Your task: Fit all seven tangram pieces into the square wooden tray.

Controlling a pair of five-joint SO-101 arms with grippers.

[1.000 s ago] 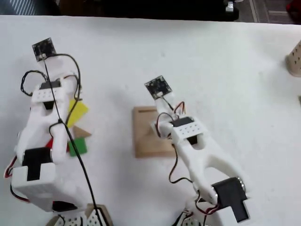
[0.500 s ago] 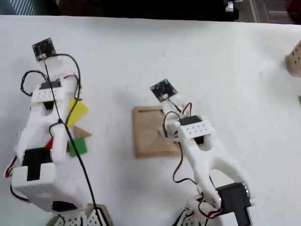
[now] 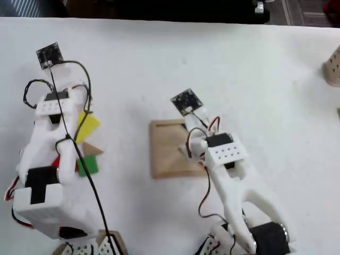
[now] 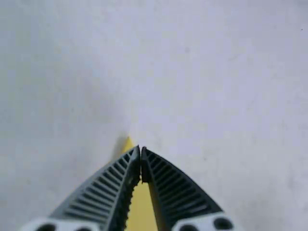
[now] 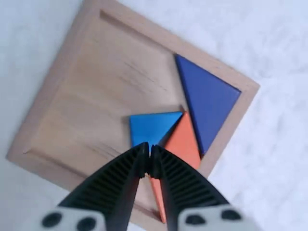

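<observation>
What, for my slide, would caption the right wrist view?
Shut right gripper above tray; navy triangle, blue triangle, orange piece inside.

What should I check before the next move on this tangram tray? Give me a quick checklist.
1. Tray has free floor for more pieces: ok.
2. Dark blue triangle, light blue triangle and orange triangle lie inside the tray: ok.
3. All seven pieces in: not ok; yellow piece, green piece, tan piece and red piece lie out on the table.
4. Right gripper empty: ok, shut with nothing held.
5. Left gripper open for a pick: not ok, shut above the yellow piece.
</observation>
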